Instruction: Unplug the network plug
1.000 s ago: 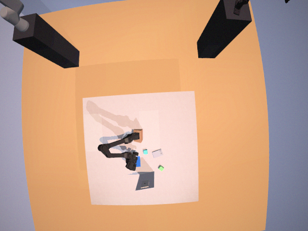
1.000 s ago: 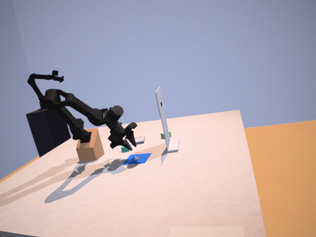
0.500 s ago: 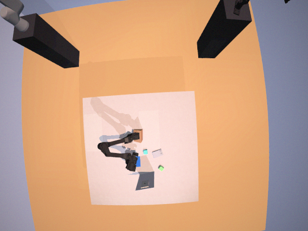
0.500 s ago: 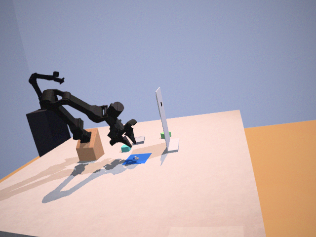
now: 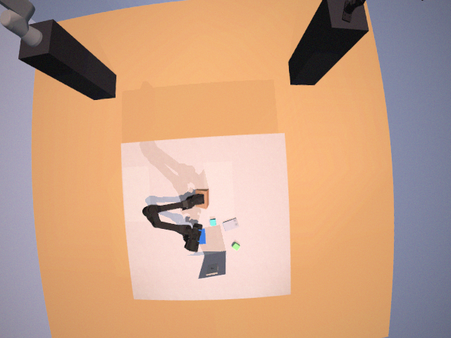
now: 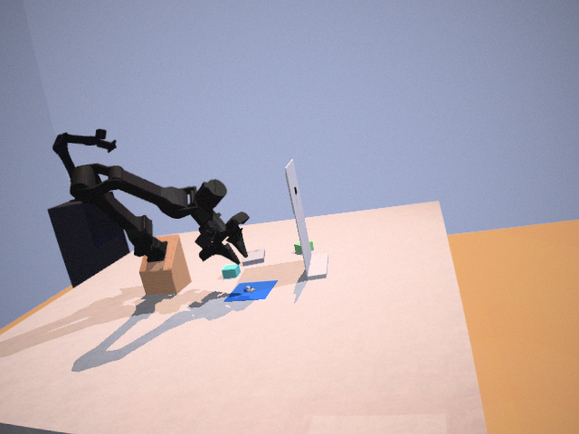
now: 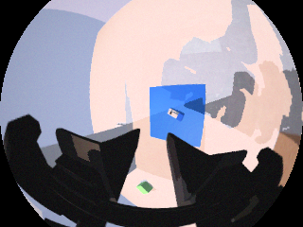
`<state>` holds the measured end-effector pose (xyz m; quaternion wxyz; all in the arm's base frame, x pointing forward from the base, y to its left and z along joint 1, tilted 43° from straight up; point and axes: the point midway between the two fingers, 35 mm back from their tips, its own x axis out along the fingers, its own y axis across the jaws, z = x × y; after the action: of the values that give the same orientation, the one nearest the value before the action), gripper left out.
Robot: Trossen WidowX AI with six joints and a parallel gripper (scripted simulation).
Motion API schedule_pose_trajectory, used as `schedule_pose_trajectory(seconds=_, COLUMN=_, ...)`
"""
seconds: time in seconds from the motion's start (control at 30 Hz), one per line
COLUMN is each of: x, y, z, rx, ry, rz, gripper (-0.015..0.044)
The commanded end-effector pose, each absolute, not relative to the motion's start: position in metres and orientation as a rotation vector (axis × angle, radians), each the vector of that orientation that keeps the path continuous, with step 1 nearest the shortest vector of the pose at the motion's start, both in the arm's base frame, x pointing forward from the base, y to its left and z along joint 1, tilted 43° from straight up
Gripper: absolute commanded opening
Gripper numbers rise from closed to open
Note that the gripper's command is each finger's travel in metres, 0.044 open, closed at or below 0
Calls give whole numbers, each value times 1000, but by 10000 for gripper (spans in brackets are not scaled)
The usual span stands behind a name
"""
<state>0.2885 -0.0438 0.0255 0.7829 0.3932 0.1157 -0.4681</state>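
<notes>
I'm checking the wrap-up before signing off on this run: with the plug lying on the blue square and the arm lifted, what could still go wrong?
1. The gripper hangs open, holding nothing, above the blue square's edge, with the teal block and grey block off to the side; a low retreat might brush them.
2. The plug lies near the middle of the blue square; any sweep back down could knock it out.
3. The upright panel stands close by, so a wide swing might clip it.
</notes>
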Motion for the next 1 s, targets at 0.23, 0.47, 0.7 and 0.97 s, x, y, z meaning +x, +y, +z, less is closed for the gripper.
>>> schedule_pose_trajectory(seconds=0.23, x=288, y=-35, z=38, rx=851, ry=239, rz=-1010, gripper=156)
schedule_pose_trajectory(seconds=0.47, x=286, y=-30, z=45, rx=850, ry=237, rz=-1008, gripper=156)
schedule_pose_trajectory(seconds=0.7, x=285, y=-25, z=52, rx=848, ry=235, rz=-1006, gripper=156)
schedule_pose_trajectory(seconds=0.97, x=285, y=-19, z=55, rx=846, ry=246, rz=-1007, gripper=156)
